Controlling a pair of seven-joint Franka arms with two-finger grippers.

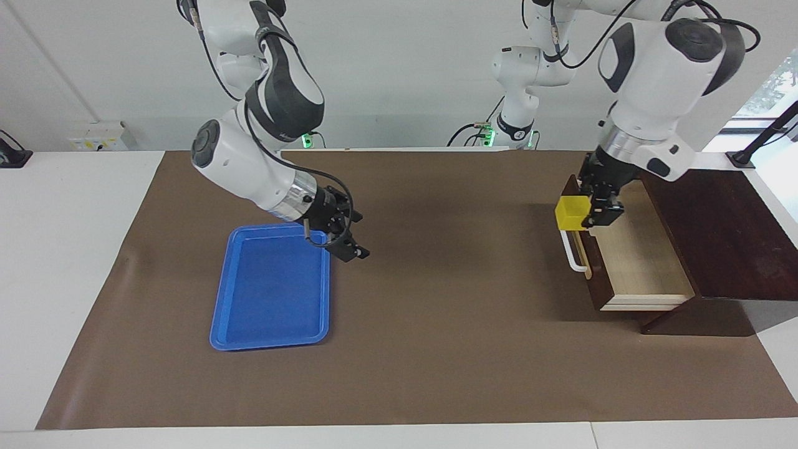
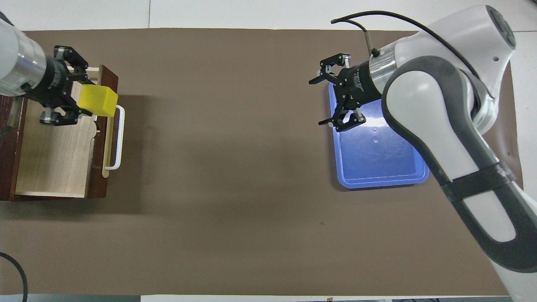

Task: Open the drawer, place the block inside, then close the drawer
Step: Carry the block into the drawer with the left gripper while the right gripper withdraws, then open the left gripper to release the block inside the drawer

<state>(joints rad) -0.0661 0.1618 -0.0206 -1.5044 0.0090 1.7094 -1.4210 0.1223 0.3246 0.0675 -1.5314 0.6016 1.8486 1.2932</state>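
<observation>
The drawer (image 1: 629, 255) stands pulled out of the dark wooden box (image 1: 717, 231) at the left arm's end of the table, its pale interior bare and its white handle (image 1: 570, 249) facing the table's middle. My left gripper (image 1: 581, 215) is shut on the yellow block (image 1: 571, 213) and holds it in the air over the drawer's front face. In the overhead view the block (image 2: 100, 100) covers the front face by the handle (image 2: 119, 138), with the left gripper (image 2: 86, 100) over the drawer's interior (image 2: 54, 159). My right gripper (image 1: 349, 246) is open and empty over the blue tray's corner.
The flat blue tray (image 1: 271, 293) lies empty at the right arm's end of the brown mat (image 1: 436, 349); it also shows in the overhead view (image 2: 377, 159), under the right gripper (image 2: 321, 102). White table edges surround the mat.
</observation>
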